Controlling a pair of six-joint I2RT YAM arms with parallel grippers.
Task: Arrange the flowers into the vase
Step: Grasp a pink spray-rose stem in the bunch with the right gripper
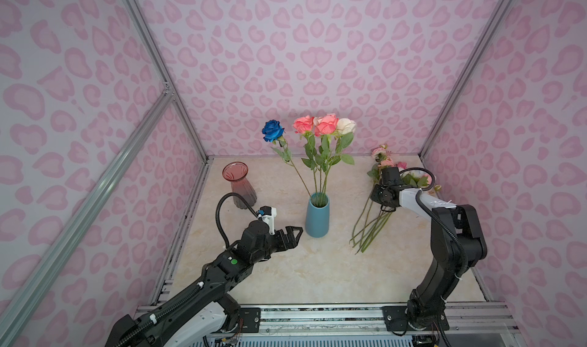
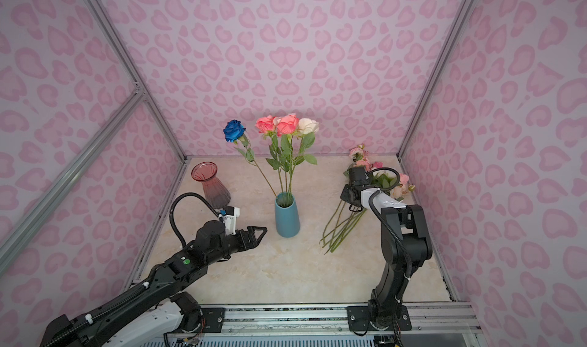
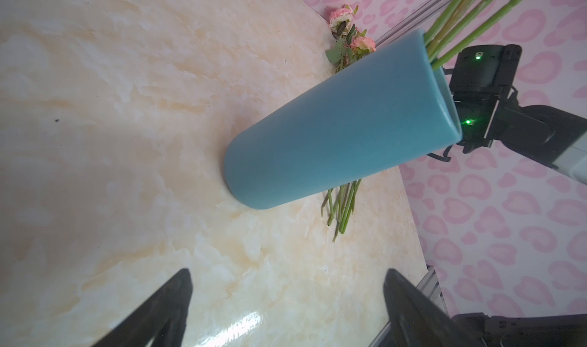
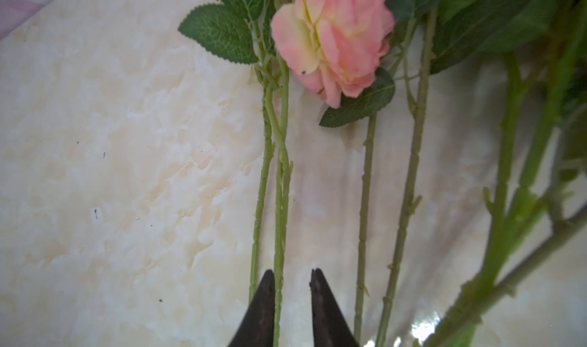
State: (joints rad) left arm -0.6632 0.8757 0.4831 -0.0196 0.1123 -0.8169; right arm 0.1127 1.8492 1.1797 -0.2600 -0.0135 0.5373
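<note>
Right claw: the black right claw (image 4: 293,297) points down over the loose flowers. Its two tips stand a narrow gap apart. One thin green stem (image 4: 280,218) runs through that gap along one finger and is not pinched.
Left claw: the black left claw (image 3: 286,310) is spread wide and holds nothing. It sits well above the cream marbled bench (image 1: 286,275), beside the vase and apart from it.
Loose flowers: a bundle of long green-stemmed flowers (image 1: 370,228) lies on the right side of the bench. Its cut ends fan toward the front, and its small pink and cream blooms (image 1: 382,158) point toward the back wall.
Placed flowers: a deep blue rose (image 1: 273,130), two coral-pink roses (image 1: 314,124) and a cream rose (image 1: 346,125) stand on leafy stems in the vase. The blue one leans away to the left.
Vase: a tall matte teal vase (image 1: 317,216) stands upright mid-bench, between the two claws.
Other vase: a ribbed red glass vase (image 1: 238,183) stands at the back left.
Right wrist view only: it shows the tip gap, the stem in it and a pink-and-cream bloom (image 4: 330,37) close up. In both top views the wrist hides those tips.
Left wrist view only: it shows the spread fingers, the vase wall and the cut stem ends (image 3: 343,202) beyond it.
Top views only: they show the standing blooms and the red vase.
</note>
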